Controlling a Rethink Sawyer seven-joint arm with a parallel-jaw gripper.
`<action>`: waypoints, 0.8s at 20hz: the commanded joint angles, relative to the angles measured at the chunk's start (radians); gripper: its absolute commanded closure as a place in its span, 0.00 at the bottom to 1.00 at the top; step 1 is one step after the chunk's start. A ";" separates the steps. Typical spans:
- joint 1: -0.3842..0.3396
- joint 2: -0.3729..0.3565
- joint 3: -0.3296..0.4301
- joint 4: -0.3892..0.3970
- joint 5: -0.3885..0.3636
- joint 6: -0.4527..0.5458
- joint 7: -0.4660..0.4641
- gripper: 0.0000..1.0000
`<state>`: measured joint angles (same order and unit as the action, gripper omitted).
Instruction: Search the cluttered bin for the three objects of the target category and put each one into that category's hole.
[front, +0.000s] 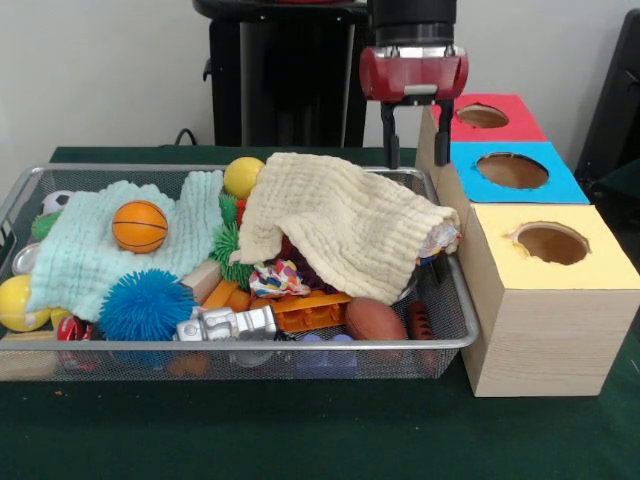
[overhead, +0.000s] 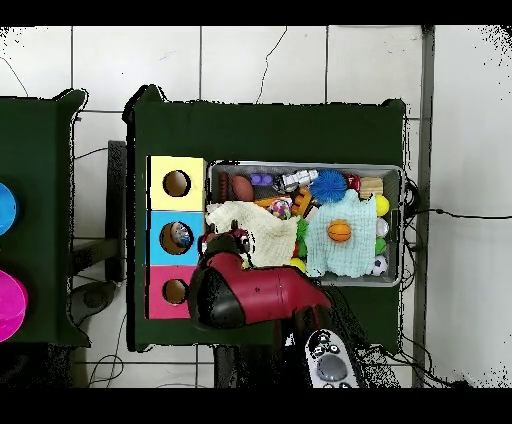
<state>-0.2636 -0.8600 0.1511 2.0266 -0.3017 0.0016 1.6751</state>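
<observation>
A: Run along the front view from the left. What's in the bin (front: 455, 343)?

B: A yellow ball (front: 14, 302) at the left wall, a mint cloth (front: 90, 250) with a small basketball (front: 139, 226) lying on it, a blue spiky ball (front: 146, 306), a silver toy robot (front: 228, 323) against the near rim, a second yellow ball (front: 243, 176) at the back, then a cream cloth (front: 345, 225) draped over the right half, and a brown football (front: 372, 319) near the right front corner.

A: And the hand?

B: The hand (front: 415, 136) hangs over the bin's far right corner, its two dark fingers apart and nothing between them.

A: Where's the hole from there?

B: The hole (front: 512, 169) lies just to the hand's right in this view, in the blue top of the middle box (front: 520, 180), between the red-topped and yellow-topped ones. From overhead something small seems to sit inside it.

A: So the next pick?

B: I judge it lies down and left of the hand, likely under that cream cloth; which category is wanted I cannot tell.
</observation>
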 joint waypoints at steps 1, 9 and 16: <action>-0.005 -0.146 -0.011 -0.024 0.060 0.232 0.089 0.00; 0.058 -0.096 -0.195 -0.115 -0.032 0.234 0.110 0.00; -0.009 -0.067 -0.226 -0.122 -0.060 0.188 0.062 0.00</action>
<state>-0.2169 -0.9746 -0.0148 1.9584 -0.2882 0.1558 1.6751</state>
